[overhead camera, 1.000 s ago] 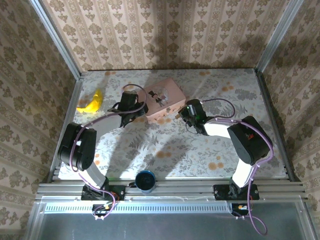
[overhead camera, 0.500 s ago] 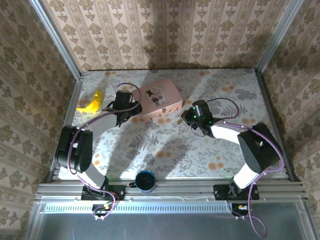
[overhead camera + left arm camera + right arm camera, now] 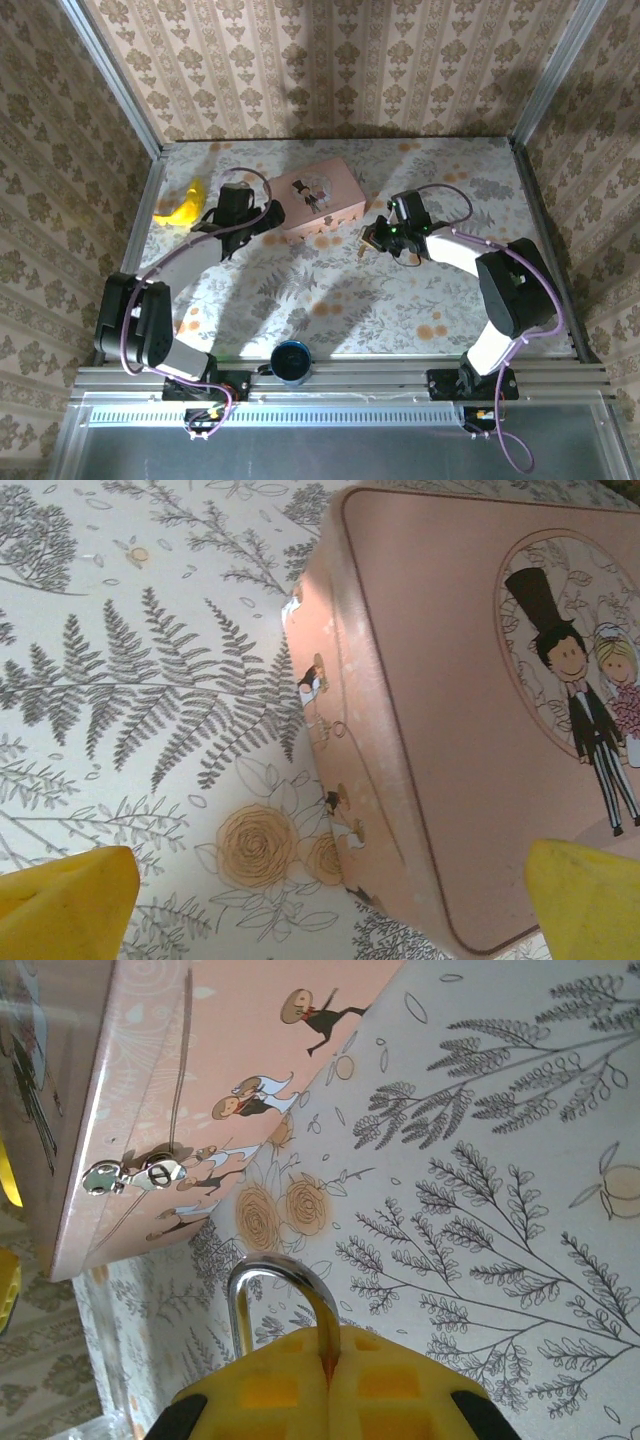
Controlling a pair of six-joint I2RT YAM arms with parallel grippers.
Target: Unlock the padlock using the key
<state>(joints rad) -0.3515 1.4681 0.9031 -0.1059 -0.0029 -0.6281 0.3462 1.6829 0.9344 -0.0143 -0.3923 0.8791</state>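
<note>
The padlock's silvery shackle (image 3: pixel 275 1280) sticks out from between my right gripper's (image 3: pixel 330 1355) yellow fingers, which are shut on it; its brass body hangs below them. From above, that gripper (image 3: pixel 378 236) hovers just right of the pink box (image 3: pixel 320 200), apart from it. The box's small metal clasp (image 3: pixel 130 1175) faces the right gripper. My left gripper (image 3: pixel 262 214) is open at the box's left end, its yellow fingertips (image 3: pixel 65 900) wide apart with the box's corner (image 3: pixel 420 810) between them, untouched. The key is hidden from me.
A yellow banana (image 3: pixel 183 205) lies at the far left of the table. A dark blue cup (image 3: pixel 292 362) stands at the near edge between the arm bases. Wallpapered walls close in the back and both sides.
My left gripper has opened wide and drawn back to the left of the box. The right gripper has moved a little toward the near edge, away from the box, with the padlock in it.
</note>
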